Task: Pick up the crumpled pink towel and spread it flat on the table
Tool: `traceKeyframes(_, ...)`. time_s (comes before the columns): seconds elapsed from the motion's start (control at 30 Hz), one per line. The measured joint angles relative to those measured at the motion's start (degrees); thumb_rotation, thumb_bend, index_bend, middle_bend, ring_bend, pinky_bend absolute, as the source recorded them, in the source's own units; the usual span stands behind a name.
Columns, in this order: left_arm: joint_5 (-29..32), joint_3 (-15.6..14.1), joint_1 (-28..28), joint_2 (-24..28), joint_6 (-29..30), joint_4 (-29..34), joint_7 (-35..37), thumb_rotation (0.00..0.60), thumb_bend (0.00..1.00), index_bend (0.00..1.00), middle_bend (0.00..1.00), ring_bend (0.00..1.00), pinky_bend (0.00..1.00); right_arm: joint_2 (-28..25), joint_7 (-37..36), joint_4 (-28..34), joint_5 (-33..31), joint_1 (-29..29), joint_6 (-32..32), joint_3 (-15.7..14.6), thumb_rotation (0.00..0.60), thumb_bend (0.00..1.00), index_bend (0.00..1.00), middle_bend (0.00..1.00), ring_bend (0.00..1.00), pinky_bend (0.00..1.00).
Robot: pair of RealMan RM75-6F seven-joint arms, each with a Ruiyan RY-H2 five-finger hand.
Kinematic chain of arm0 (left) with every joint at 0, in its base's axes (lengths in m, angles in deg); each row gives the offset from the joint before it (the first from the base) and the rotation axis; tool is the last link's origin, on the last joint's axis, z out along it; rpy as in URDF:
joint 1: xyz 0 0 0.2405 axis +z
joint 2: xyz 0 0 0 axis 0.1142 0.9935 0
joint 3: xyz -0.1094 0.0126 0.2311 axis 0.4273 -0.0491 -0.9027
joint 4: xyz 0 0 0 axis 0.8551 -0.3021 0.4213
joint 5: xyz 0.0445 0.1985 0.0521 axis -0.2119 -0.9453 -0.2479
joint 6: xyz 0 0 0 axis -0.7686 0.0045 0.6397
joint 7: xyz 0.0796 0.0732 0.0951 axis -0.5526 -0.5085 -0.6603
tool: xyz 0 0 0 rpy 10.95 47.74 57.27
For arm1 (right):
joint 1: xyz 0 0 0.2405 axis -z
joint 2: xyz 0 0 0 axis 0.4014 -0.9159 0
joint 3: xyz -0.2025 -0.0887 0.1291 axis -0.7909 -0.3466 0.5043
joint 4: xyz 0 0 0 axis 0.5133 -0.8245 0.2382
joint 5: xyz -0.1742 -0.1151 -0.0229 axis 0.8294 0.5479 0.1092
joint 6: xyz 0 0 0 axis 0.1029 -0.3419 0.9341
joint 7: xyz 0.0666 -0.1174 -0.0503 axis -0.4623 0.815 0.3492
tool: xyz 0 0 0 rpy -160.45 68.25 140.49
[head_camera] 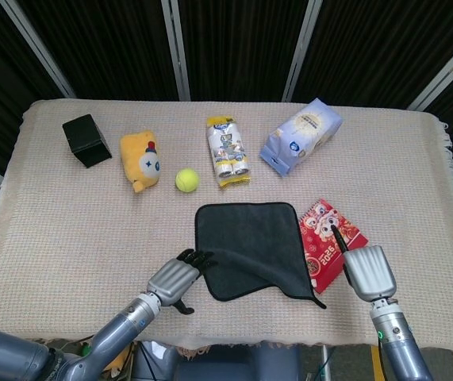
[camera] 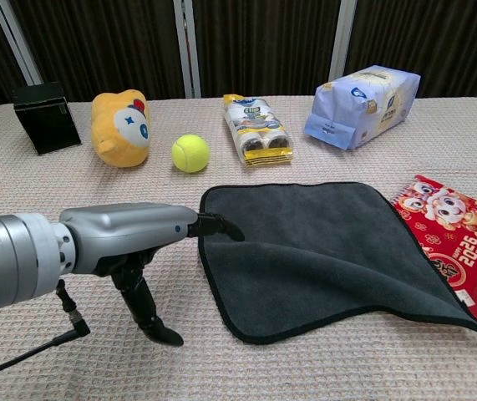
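One towel (head_camera: 251, 248) is lying spread out, dark side up, on the near middle of the counter (head_camera: 67, 230), and its right edge is lapping over the one red printed packet (head_camera: 333, 238) beside it. In the chest view the towel (camera: 322, 251) is sitting nearly flat, with a slight ripple across its near half.

The left hand (head_camera: 175, 278) is hovering at the towel's near left corner, released, its fingers (camera: 217, 225) reaching just over the edge and gripping nothing. The right hand (head_camera: 366, 271) is hanging off the towel's near right corner, over the packet, fingers apart and empty too; in the chest view only a dark fingertip is showing at the right border.

Further back, five more things are standing in a loose row: one black box (head_camera: 86, 140) at far left, one yellow plush toy (head_camera: 140, 161), one tennis ball (head_camera: 186, 180) just beside it, one yellow-trimmed twin pack (head_camera: 227, 151), and one pale blue bag (head_camera: 301, 136) at the right.
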Motion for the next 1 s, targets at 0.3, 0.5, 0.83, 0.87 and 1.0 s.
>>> traceKeyframes(0.3, -1.53, -1.38, -1.81, 4.76, -6.97, 1.18, 0.25, 0.6, 1.0, 0.0, 0.0, 0.0, 0.03, -0.03, -8.32, -4.32, 5.42, 1.53, -3.39, 1.53, 0.6, 0.5, 0.0, 0.85, 0.91, 0.84)
traceKeyframes(0.5, 1.88, -3.89, -6.45, 7.51, -12.61, 2.76, -3.1, 0.6, 1.0, 0.0, 0.0, 0.0, 0.03, -0.04, -10.03, -5.62, 5.99, 1.94, -3.05, 2.28, 0.6, 0.5, 0.0, 0.85, 0.91, 0.84)
traceKeyframes(0.83, 4.4, -5.83, -8.76, 4.65, -11.3, 2.28, -6.49, 0.6, 1.0, 0.01, 0.0, 0.0, 0.03, 0.42, -9.58, -5.98, 5.42, 1.84, -2.45, 3.53, 0.6, 0.5, 0.0, 0.84, 0.9, 0.84)
traceKeyframes(0.87, 4.72, -5.88, -8.92, 4.04, -11.03, 2.12, -6.75, 0.6, 1.0, 0.01, 0.0, 0.0, 0.03, 0.58, -9.3, -6.19, 5.49, 1.86, -2.62, 3.65, 0.6, 0.5, 0.0, 0.84, 0.9, 0.84)
traceKeyframes(1.0, 6.1, -6.09, -9.69, 1.26, -9.6, 1.45, -7.89, 0.6, 1.0, 0.0, 0.0, 0.0, 0.03, 1.47, -8.36, -7.75, 6.51, 2.32, -4.73, 4.12, 0.6, 0.5, 0.0, 0.81, 0.87, 0.83)
